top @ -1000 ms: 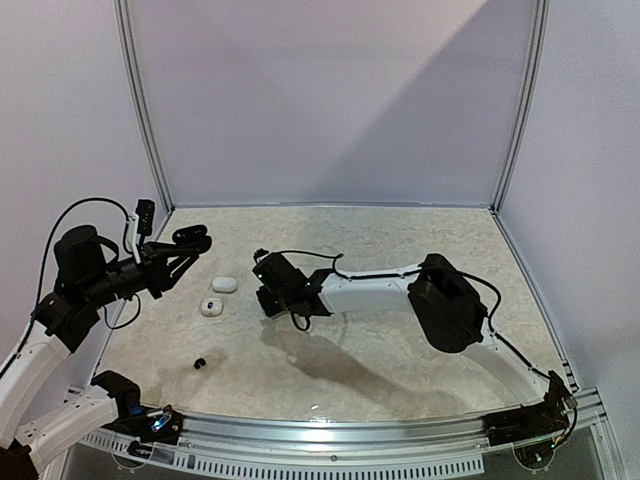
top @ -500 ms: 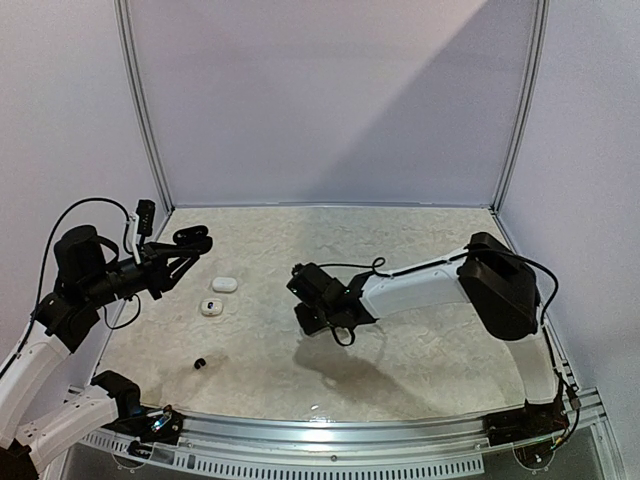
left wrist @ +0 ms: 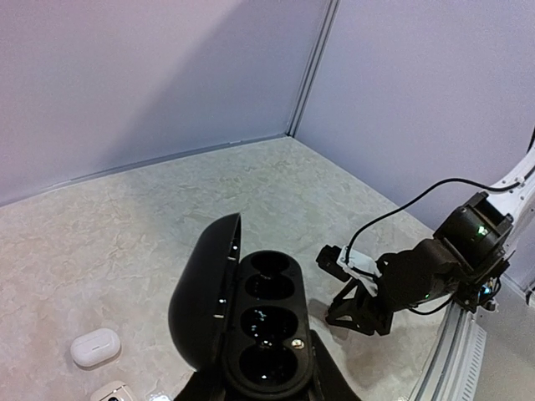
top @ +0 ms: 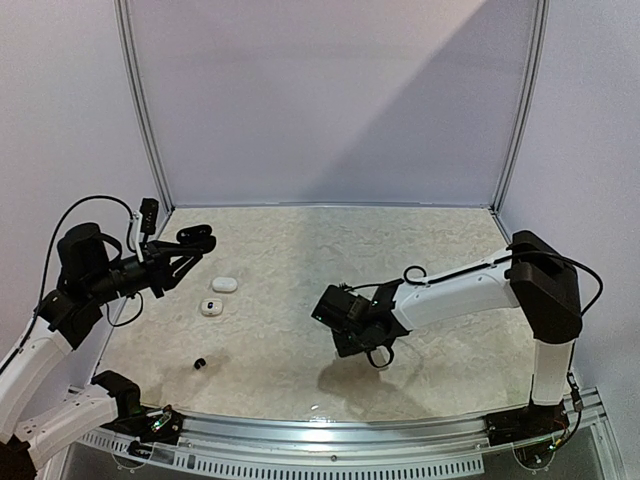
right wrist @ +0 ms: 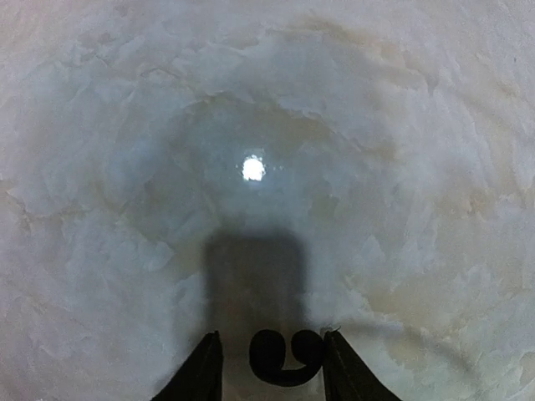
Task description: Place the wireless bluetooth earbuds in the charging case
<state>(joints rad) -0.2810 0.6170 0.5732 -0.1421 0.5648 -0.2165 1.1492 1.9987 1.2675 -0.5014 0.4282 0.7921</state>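
My left gripper (left wrist: 261,386) is shut on a black charging case (left wrist: 266,322), held up off the table with its lid open and its wells dark. In the top view that case (top: 196,238) is at the far left, with the left gripper (top: 180,255) just left of it. My right gripper (top: 368,345) points down at the table near the front middle. Its jaws (right wrist: 272,336) stand apart around a small black curved earbud (right wrist: 284,363). The earbud touches the right finger, with a gap on its left side. Another black earbud (top: 200,363) lies at the front left.
A closed white case (top: 224,284) and an open white case (top: 210,307) lie on the marbled table (top: 430,250) right of the left gripper. The closed white case (left wrist: 94,347) also shows in the left wrist view. Walls enclose three sides; a metal rail (top: 350,425) runs along the near edge.
My right arm has swung right and toward the near edge, away from the black case, and its jaws have widened. The left arm and the case have barely moved.
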